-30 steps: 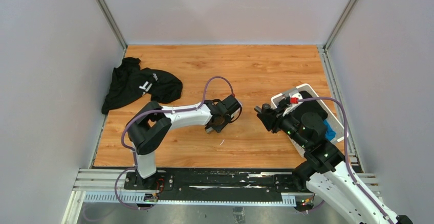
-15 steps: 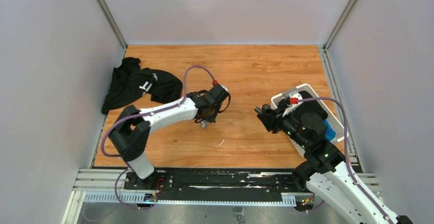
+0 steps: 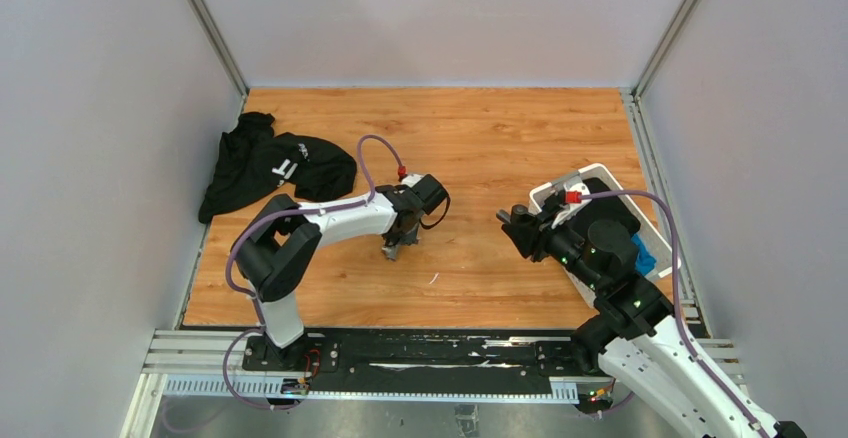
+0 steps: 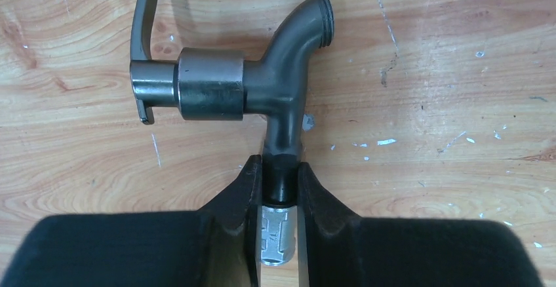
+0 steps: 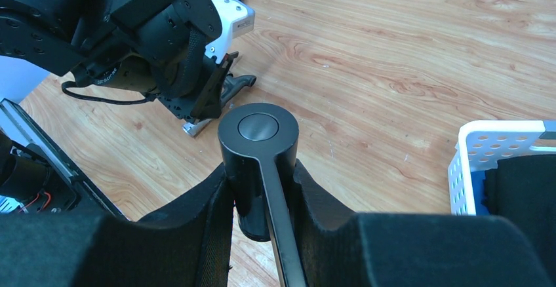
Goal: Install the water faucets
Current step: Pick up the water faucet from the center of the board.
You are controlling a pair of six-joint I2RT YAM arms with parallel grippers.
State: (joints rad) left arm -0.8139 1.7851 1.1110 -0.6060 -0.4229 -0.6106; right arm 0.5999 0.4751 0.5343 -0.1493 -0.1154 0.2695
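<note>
Left arm: the left pincer (image 4: 280, 169) is clamped tight on the pipe stub of a dark-grey metal tap with curved spout and thin lever (image 4: 262, 90), which lies flat on the wooden table (image 3: 520, 128), left of centre.
Right arm: the right pincer (image 5: 261, 169) grips a second dark-grey cylindrical tap piece with a thin lever handle (image 5: 258, 136), held above the table beside the white perforated plastic basket (image 5: 469, 162).
Step in hand: apparently securing the first tap for lifting.
Next move: likely raising it and turning its stub towards the right arm's piece so the two can mate; lining up the ends looks critical.
Bystander: a black cloth garment (image 3: 270, 163) lies far left, well apart.
</note>
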